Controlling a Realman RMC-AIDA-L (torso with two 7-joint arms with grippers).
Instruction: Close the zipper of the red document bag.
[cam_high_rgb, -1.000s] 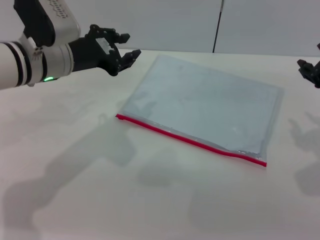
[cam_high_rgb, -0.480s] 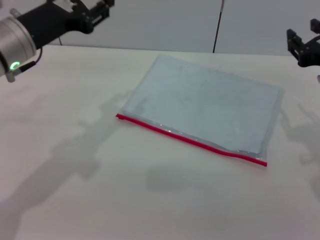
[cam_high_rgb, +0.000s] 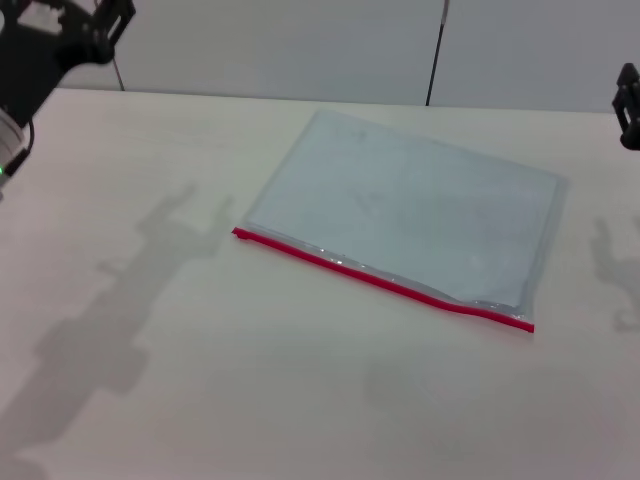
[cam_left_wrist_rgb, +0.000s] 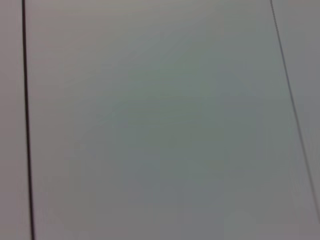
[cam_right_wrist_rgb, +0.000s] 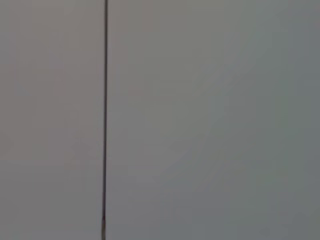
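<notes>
The red document bag (cam_high_rgb: 410, 215), a flat translucent grey-blue pouch, lies on the white table (cam_high_rgb: 200, 380) right of centre in the head view. Its zipper (cam_high_rgb: 385, 282), a thin bright red strip, runs along the pouch's near long edge. My left gripper (cam_high_rgb: 85, 25) is high at the top left corner, far from the bag. My right gripper (cam_high_rgb: 628, 105) shows only partly at the right edge, also away from the bag. Both wrist views show only plain wall panels.
A grey panelled wall (cam_high_rgb: 300, 45) with a dark vertical seam (cam_high_rgb: 436, 50) stands behind the table's far edge. The arms cast shadows on the tabletop left and right of the bag.
Both arms have pulled up and outward away from the bag, the left toward the top left corner, the right toward the right edge. The bag has not moved.
</notes>
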